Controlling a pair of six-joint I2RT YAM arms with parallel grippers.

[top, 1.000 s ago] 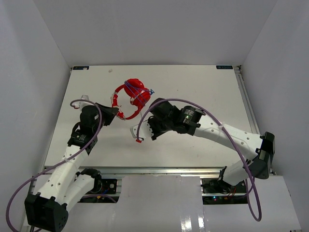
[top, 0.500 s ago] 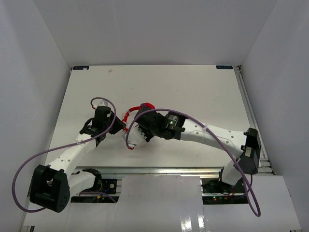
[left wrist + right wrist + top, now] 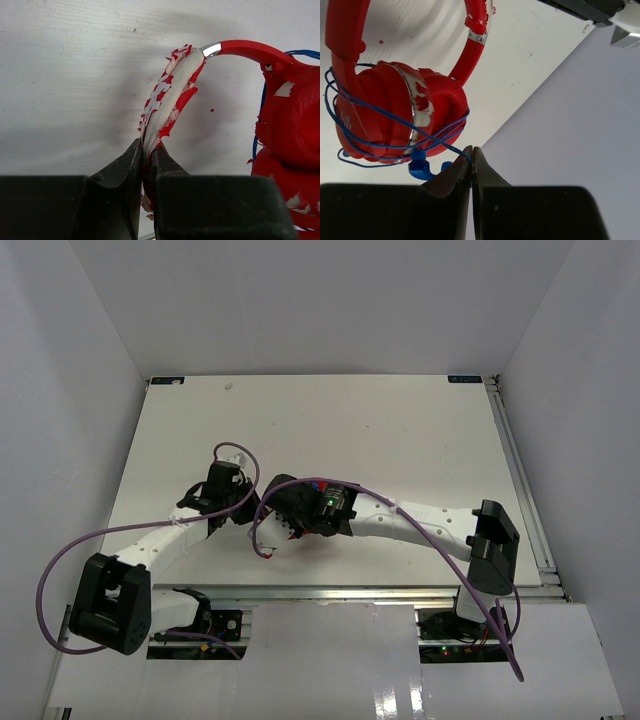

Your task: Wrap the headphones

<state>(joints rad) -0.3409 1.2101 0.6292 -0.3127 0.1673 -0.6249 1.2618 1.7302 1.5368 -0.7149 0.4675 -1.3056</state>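
Note:
The red headphones (image 3: pixel 385 110) hang between both grippers above the white table (image 3: pixel 350 430). In the top view only a red sliver (image 3: pixel 298 536) shows under the wrists. My left gripper (image 3: pixel 148 150) is shut on the peeling padded headband (image 3: pixel 172 95), with an earcup (image 3: pixel 292 115) to its right. My right gripper (image 3: pixel 471 152) is shut on the thin blue cord (image 3: pixel 395 117), which runs in several loops around the folded earcups. The blue plug (image 3: pixel 420 167) hangs just below the earcups, next to my right fingers.
Thick purple arm cables (image 3: pixel 60 560) loop over both wrists and out past the left arm. White walls close in the table on three sides. A metal rail (image 3: pixel 525 500) runs along the right edge. Red flakes (image 3: pixel 212 110) lie on the table.

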